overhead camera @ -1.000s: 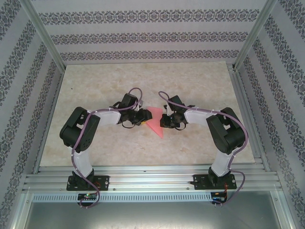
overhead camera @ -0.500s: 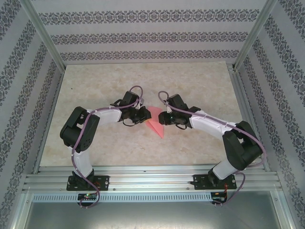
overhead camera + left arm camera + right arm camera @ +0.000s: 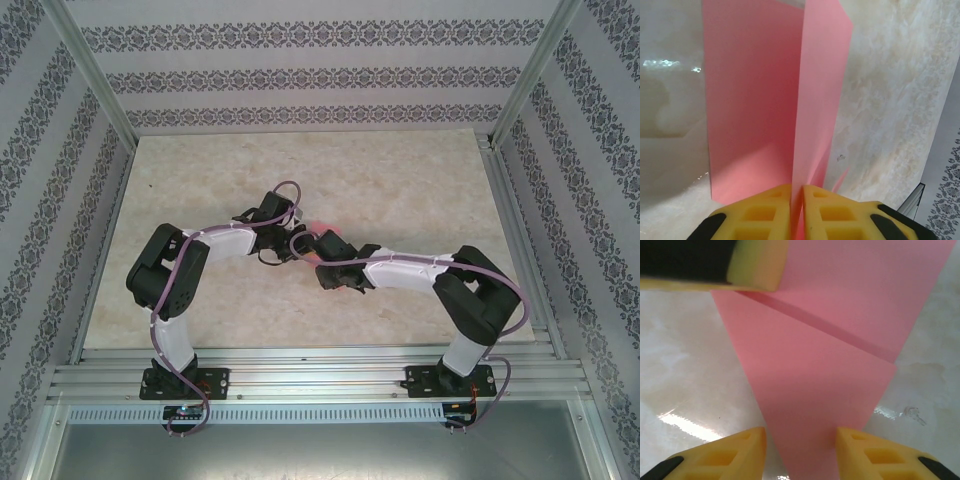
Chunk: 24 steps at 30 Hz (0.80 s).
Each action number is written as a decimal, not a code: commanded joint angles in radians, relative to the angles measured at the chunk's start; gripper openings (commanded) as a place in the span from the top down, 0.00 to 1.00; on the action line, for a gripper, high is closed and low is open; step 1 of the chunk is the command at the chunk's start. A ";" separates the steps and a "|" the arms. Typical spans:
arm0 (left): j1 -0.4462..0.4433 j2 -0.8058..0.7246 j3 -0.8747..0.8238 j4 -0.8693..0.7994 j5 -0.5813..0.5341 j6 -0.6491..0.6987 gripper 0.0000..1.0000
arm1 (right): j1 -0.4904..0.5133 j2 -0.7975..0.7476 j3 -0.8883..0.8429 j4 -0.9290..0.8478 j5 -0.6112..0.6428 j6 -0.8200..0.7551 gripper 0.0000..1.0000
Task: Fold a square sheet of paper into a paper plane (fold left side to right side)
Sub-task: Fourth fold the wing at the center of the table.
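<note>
The square sheet of paper (image 3: 750,100) is salmon pink and folded into a tapering, pointed paper plane shape (image 3: 815,385) with a crease across it. It lies at mid-table, mostly hidden under the arms in the top view (image 3: 320,228). My left gripper (image 3: 797,192) is shut on a flap of the paper that stands up on edge between its yellow fingers (image 3: 757,212). The left gripper (image 3: 298,245) sits at the paper's left side. My right gripper (image 3: 800,440) is open, with its yellow fingers (image 3: 742,450) either side of the paper's narrow end. In the top view the right gripper (image 3: 322,268) reaches in from the right.
The marble-patterned table (image 3: 400,180) is bare all round the paper. Patterned walls and metal posts (image 3: 95,75) enclose it. A finger of the left gripper (image 3: 752,265) shows at the top of the right wrist view, close above the paper.
The right arm has swung left and nearer, from beside the paper to over its narrow end, and its jaws have opened. The left gripper has closed on the raised flap.
</note>
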<state>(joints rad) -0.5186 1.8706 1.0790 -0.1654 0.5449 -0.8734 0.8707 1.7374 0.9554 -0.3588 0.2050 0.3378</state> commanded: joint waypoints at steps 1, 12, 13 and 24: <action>-0.009 -0.012 0.036 -0.028 -0.006 0.000 0.85 | 0.011 0.020 0.036 -0.003 0.069 -0.019 0.59; -0.008 -0.015 0.054 -0.052 -0.011 0.017 0.75 | 0.010 0.047 0.035 -0.009 0.080 -0.014 0.75; -0.008 -0.018 0.056 -0.056 -0.013 0.021 0.73 | 0.007 0.047 0.031 -0.007 0.075 -0.014 0.77; 0.018 -0.159 0.029 -0.122 -0.117 0.086 0.49 | -0.092 -0.035 -0.092 0.151 -0.136 0.058 0.82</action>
<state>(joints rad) -0.5125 1.7924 1.1099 -0.2733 0.4576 -0.8230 0.8135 1.7298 0.9115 -0.2569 0.1551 0.3542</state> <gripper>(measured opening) 0.508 0.182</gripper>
